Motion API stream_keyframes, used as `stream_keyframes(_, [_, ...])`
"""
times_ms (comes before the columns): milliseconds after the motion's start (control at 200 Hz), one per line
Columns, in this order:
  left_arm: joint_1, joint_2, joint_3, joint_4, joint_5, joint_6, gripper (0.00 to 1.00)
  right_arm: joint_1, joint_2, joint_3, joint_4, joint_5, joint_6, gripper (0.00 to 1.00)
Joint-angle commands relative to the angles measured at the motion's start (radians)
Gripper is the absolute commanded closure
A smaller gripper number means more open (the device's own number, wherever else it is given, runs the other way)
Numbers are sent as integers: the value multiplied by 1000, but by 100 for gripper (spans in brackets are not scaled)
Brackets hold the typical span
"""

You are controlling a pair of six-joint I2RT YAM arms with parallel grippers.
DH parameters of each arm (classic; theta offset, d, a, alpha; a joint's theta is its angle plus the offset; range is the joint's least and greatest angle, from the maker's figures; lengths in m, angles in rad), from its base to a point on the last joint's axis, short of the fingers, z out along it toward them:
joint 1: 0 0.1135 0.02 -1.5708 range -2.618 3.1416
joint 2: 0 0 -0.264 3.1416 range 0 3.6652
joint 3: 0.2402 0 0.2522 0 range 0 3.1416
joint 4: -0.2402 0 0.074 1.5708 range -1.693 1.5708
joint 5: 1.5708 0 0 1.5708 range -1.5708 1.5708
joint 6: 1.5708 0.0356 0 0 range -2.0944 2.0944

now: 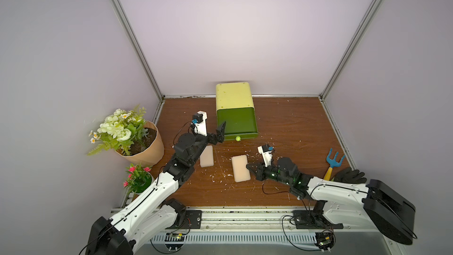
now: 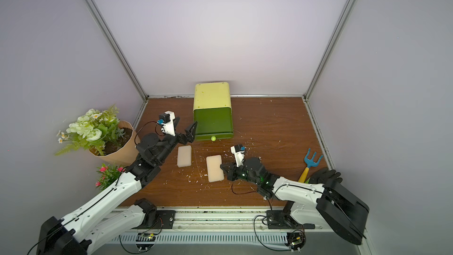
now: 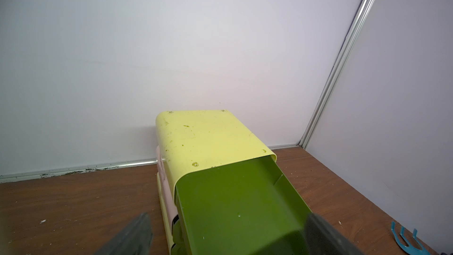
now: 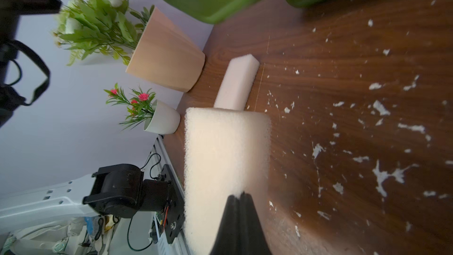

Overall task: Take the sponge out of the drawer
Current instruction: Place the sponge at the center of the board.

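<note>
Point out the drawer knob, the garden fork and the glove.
drawer knob [image 1: 237, 138]: in a top view, centre of the small green ball.
garden fork [image 1: 333, 161]: in a top view, blue head just below the prongs.
glove [image 1: 349, 176]: in a top view, black palm.

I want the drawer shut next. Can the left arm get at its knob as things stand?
Probably yes: the open left tool hovers beside the drawer, its knob close by with nothing between.

Cabinet [image 1: 234, 96] pale yellow, drawer [image 1: 236, 121] dk green w/ lime knob [image 1: 237, 138]. Sponge [image 1: 240, 171] + 2nd sponge [image 1: 207, 156] in front of cabinet cream. Table [image 1: 294, 123] dk brown woodgrain, white flecks. Rake [image 1: 334, 160] blue, yellow handle [image 1: 328, 174]; glove [image 1: 349, 176] blk.
</note>
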Motion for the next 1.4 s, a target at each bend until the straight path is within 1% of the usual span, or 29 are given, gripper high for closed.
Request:
stream_keyframes(0, [-9,0,-7,31,-6,-7,0,46,106,49,199,30,97,100])
stream_keyframes(65, [-10,0,-7,28,-9,-5,1,75,196,81,252,13,140,100])
stream_keyframes(330, [-9,0,-7,26,-14,0,0,190,528,172,548,11,364,100])
stream_keyframes(480, [-10,-7,-6,18,-19,7,0,236,646,235,607,16,435,100])
stream_keyframes(560, [-9,-11,-10,16,-23,10,1,256,672,258,601,28,445,100])
stream_keyframes(701, [-9,-14,-12,16,-27,14,0,268,686,299,512,43,425,100])
stream_keyframes(856, [-9,-12,-11,15,-26,14,0,275,697,312,465,84,421,100])
stream_keyframes(1001, [-10,-12,-12,14,-26,15,0,276,722,329,459,87,428,96])
stream_keyframes(1106, [-9,-11,-12,15,-27,17,0,276,743,335,478,92,444,95])
stream_keyframes(1186, [-10,-11,-13,14,-28,18,0,276,756,346,483,86,448,91])
stream_keyframes(1271, [-10,-9,-12,16,-28,19,0,276,764,350,489,84,457,89])
stream_keyframes(1346, [-9,-6,-13,16,-27,20,0,276,769,350,503,85,465,80])
stream_keyframes(1391, [-9,-5,-13,18,-28,24,0,276,771,350,509,83,470,78])
